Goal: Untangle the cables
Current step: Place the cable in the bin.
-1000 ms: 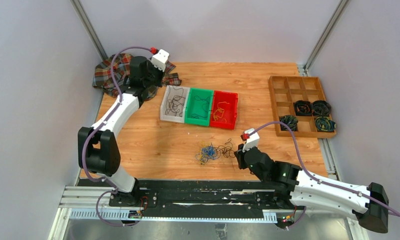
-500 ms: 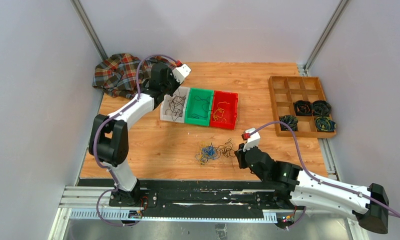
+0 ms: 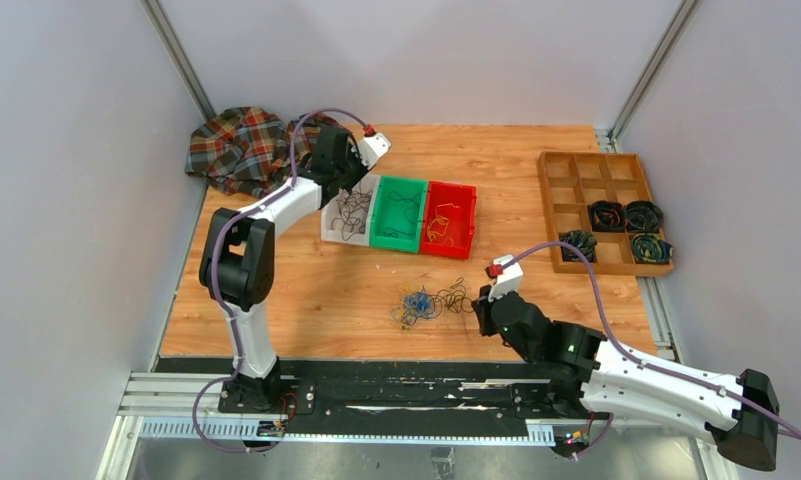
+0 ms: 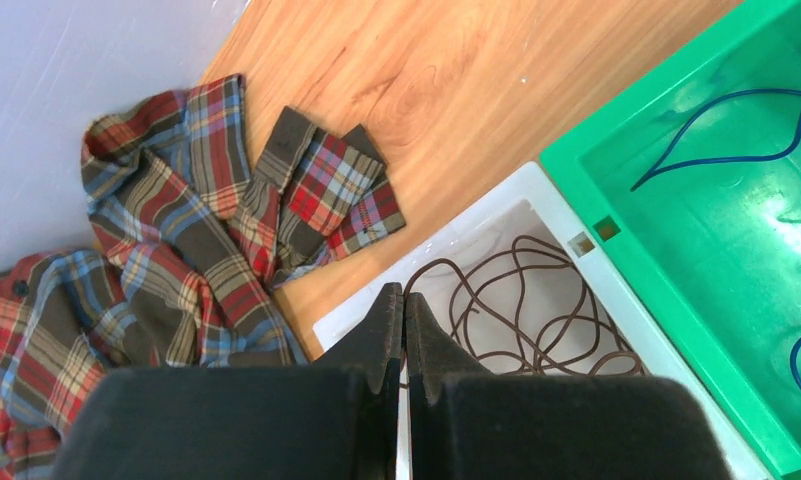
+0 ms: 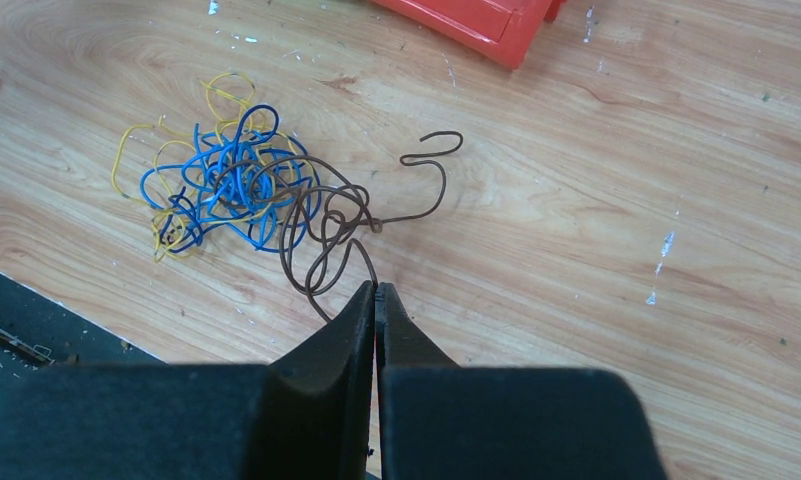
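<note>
The cables (image 3: 421, 303) are a small clump of blue and yellow loops with brown wire on the wood table; they also show in the right wrist view (image 5: 221, 185). My right gripper (image 3: 479, 312) (image 5: 376, 290) sits just right of the clump, shut on the end of a brown cable (image 5: 341, 215) that runs into the clump. My left gripper (image 3: 351, 190) (image 4: 404, 292) is shut over the back-left corner of the white bin (image 4: 536, 185), where a brown cable (image 4: 516, 300) runs up to its tips.
White (image 3: 328, 225), green (image 3: 401, 183) and red (image 3: 471, 215) bins stand side by side at mid-table, each with some wire. A plaid cloth (image 3: 241, 145) lies at the back left. A wooden divided tray (image 3: 576, 190) with dark coils stands at the right.
My left arm has swung right from over the plaid cloth to the white bin. My right gripper has stayed at the clump's right side.
</note>
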Robot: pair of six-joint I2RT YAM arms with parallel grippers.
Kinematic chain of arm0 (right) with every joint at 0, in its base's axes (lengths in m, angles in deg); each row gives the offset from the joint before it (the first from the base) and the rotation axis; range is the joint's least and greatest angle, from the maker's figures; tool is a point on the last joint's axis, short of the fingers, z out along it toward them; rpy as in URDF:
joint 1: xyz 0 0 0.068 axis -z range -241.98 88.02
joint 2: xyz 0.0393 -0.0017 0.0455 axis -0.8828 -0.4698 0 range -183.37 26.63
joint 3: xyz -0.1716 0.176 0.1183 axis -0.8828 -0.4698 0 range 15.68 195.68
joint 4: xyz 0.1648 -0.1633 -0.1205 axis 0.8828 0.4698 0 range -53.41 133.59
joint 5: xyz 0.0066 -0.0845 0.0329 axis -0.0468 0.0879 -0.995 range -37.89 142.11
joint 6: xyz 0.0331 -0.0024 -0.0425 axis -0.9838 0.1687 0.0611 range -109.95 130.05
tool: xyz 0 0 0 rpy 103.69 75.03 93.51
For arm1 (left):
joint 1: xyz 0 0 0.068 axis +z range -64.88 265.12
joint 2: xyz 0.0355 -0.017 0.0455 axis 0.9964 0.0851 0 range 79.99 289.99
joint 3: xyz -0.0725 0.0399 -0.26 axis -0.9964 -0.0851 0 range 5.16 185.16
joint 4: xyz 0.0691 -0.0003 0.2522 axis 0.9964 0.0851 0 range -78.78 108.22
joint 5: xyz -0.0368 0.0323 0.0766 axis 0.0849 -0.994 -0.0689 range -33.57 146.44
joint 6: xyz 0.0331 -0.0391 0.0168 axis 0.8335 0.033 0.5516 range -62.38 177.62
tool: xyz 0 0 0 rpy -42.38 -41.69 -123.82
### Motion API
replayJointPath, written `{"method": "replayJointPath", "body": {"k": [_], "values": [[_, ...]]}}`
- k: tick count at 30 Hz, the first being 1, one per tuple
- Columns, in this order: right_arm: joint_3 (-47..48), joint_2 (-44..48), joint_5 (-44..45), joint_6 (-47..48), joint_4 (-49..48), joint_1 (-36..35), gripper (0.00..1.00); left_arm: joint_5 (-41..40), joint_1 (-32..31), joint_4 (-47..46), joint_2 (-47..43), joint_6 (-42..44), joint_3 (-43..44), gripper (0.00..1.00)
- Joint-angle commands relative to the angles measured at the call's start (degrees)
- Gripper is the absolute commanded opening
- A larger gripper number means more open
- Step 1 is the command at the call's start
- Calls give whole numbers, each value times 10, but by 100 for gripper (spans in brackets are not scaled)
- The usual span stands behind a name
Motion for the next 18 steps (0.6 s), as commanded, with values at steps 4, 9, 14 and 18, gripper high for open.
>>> {"method": "replayJointPath", "body": {"k": [4,9,14,18], "values": [[27,6,4,7,24,18,0,21,-2,20,29,10,6,0],[30,5,2,6,25,18,1,21,-2,58,40,15,21,0],[34,7,0,5,27,18,1,28,-2,137,51,24,75,29],[42,11,0,9,38,19,1,46,6,249,57,38,159,69]]}}
